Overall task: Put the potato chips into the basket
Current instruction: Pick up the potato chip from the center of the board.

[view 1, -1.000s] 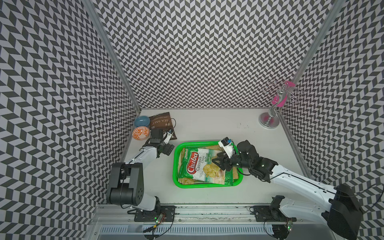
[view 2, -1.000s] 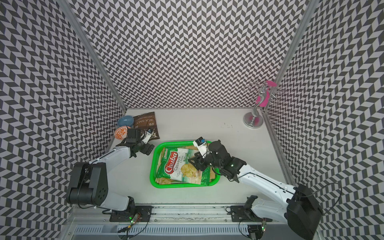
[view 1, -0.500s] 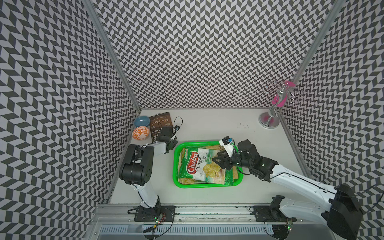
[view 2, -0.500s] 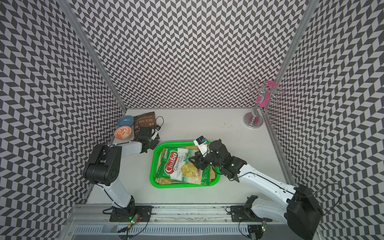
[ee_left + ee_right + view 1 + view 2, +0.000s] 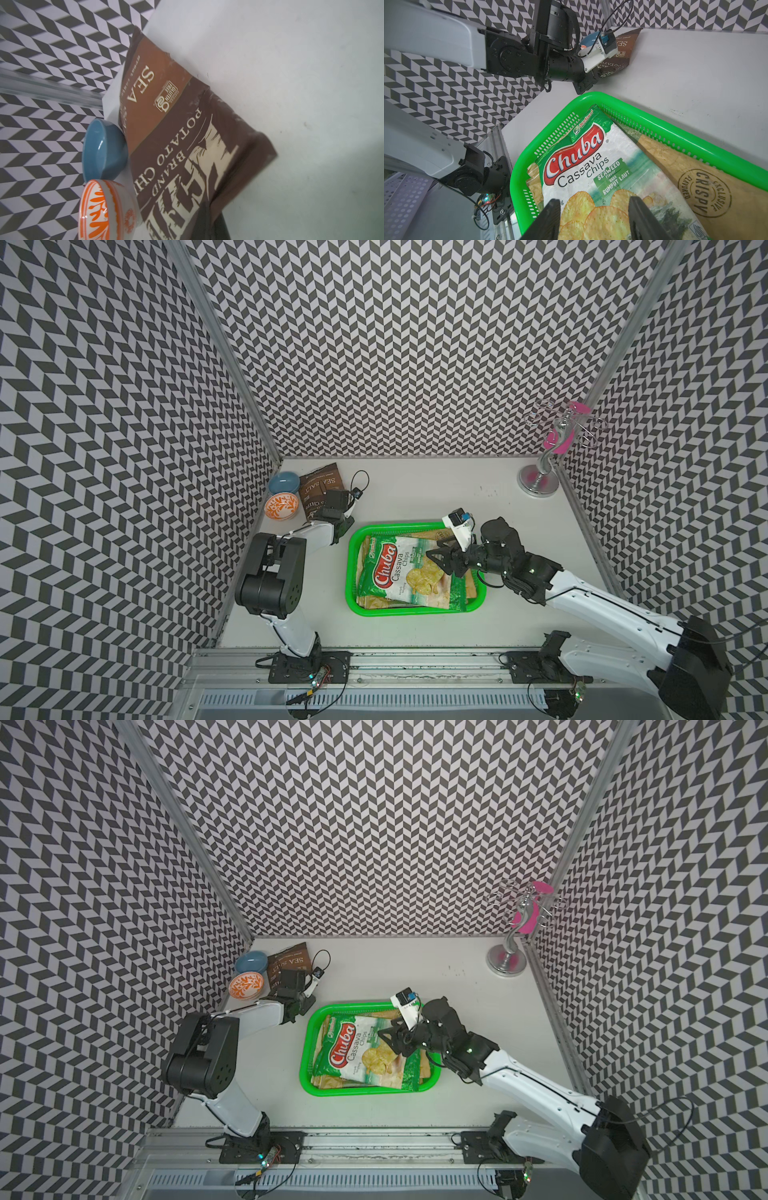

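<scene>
Left gripper (image 5: 326, 508) pinching brown chip bag (image 5: 318, 485); right gripper (image 5: 593, 202) spread over green basket (image 5: 352, 572).
Brown chip bag lies on the table (image 5: 415, 497) in the far left corner, beside a blue bowl (image 5: 284, 483) and an orange bowl (image 5: 282, 507), outside the basket. Green-white chip bag (image 5: 395, 572) lies in the basket on tan bags (image 5: 675, 176); right fingers (image 5: 548, 216) apart just above it, gripping nothing.

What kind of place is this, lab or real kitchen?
Probably a robot test cell, not a kitchen: chevron-patterned walls box in a white table, the left arm and right arm mount on a front rail, and a green basket holds chip bags.
</scene>
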Action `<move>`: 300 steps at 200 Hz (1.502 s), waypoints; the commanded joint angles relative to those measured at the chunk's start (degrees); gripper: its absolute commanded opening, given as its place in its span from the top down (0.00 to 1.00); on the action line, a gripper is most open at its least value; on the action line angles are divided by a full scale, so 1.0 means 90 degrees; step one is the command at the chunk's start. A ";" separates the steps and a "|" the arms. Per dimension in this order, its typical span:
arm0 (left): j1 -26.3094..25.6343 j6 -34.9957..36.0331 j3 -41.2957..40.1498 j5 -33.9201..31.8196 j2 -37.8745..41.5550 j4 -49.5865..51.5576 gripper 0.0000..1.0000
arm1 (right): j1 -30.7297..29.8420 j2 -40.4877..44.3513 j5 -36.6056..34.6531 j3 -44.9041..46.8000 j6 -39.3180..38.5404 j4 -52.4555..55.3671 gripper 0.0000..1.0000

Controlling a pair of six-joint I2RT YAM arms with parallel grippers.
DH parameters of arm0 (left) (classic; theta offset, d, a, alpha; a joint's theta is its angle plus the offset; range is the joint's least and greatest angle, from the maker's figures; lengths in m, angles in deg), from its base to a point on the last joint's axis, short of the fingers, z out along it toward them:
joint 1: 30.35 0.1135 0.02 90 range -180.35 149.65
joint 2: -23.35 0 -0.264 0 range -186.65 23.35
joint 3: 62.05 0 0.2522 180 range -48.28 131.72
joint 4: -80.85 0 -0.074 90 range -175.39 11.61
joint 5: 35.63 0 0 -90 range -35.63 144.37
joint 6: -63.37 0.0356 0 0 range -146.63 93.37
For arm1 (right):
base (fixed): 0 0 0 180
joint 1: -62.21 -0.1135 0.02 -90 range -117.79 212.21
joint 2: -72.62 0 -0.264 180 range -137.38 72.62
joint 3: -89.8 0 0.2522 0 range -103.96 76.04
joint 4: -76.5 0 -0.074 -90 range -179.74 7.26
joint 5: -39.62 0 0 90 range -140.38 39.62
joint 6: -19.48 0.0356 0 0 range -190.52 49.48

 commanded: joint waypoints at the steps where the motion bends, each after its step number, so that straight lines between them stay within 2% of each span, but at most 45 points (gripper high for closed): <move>1: -0.0145 -0.0017 0.0401 0.0302 0.0578 0.0536 1.00 | 0.0051 0.0271 -0.0331 0.0012 0.0188 -0.0533 0.45; 20: -0.0250 -0.0012 0.0562 0.0407 0.0921 0.0832 1.00 | 0.0071 0.0443 -0.0529 0.0109 0.0351 -0.0751 0.51; 39: -0.0331 0.0028 0.0738 0.0351 0.1205 0.0993 1.00 | 0.0090 0.0571 -0.0801 0.0310 0.0644 -0.1147 0.70; 52: -0.0342 0.0050 0.0912 0.0342 0.1376 0.1126 1.00 | 0.0090 0.0636 -0.1075 0.0446 0.1118 -0.1279 0.78; 74: -0.0391 0.0133 0.1280 0.0436 0.1649 0.1462 1.00 | 0.0101 0.0740 -0.1198 0.0719 0.1405 -0.1791 0.80; 96: -0.0447 0.0253 0.1753 0.0917 0.1927 0.2008 1.00 | 0.0100 0.0768 -0.1123 0.0775 0.1335 -0.2029 0.79; 121: -0.0526 0.0423 0.2261 0.1345 0.2177 0.2460 1.00 | 0.0100 0.0731 -0.0803 0.0678 0.0978 -0.2111 0.75; 128: -0.0531 0.0446 0.2398 0.1457 0.2230 0.2560 1.00 | 0.0101 0.0706 -0.0774 0.0645 0.0900 -0.2135 0.67; 136: -0.0545 0.0463 0.2576 0.1586 0.2287 0.2670 1.00 | 0.0110 0.0678 -0.0733 0.0614 0.0819 -0.2133 0.63; 141: -0.0542 0.0454 0.2688 0.1694 0.2307 0.2771 1.00 | 0.0110 0.0654 -0.0707 0.0587 0.0752 -0.2126 0.55; 151: -0.0553 0.0437 0.2938 0.1937 0.2325 0.2987 1.00 | 0.0110 0.0608 -0.0661 0.0533 0.0636 -0.2108 0.51; 156: -0.0556 0.0414 0.3069 0.2045 0.2334 0.3107 1.00 | 0.0115 0.0588 -0.0696 0.0505 0.0630 -0.2091 0.45; 172: -0.0552 0.0333 0.3470 0.2500 0.2356 0.3512 1.00 | 0.0156 0.0514 -0.0686 0.0402 0.0664 -0.2072 0.40; 176: -0.0557 0.0331 0.3552 0.2667 0.2373 0.3597 1.00 | 0.0167 0.0504 -0.0652 0.0360 0.0665 -0.2047 0.35; 188: -0.0555 0.0361 0.3716 0.3099 0.2446 0.3801 1.00 | 0.0183 0.0460 -0.0636 0.0267 0.0670 -0.1994 0.29; 211: -0.0572 0.0519 0.3832 0.3928 0.2696 0.4072 1.00 | 0.0215 0.0438 -0.0677 0.0143 0.0320 -0.1871 0.27; 224: -0.0573 0.0455 0.3945 0.4240 0.2794 0.4193 1.00 | 0.0316 0.0457 -0.0705 0.0126 0.0133 -0.1800 0.22; 260: -0.0574 0.0244 0.4611 0.4967 0.2794 0.4822 1.00 | 0.0750 0.0359 0.0288 0.0031 -0.0311 -0.1520 0.21; 300: -0.0569 0.0147 0.4992 0.5612 0.2837 0.5226 1.00 | 0.0813 0.0129 0.0679 -0.0271 -0.0695 -0.1106 0.20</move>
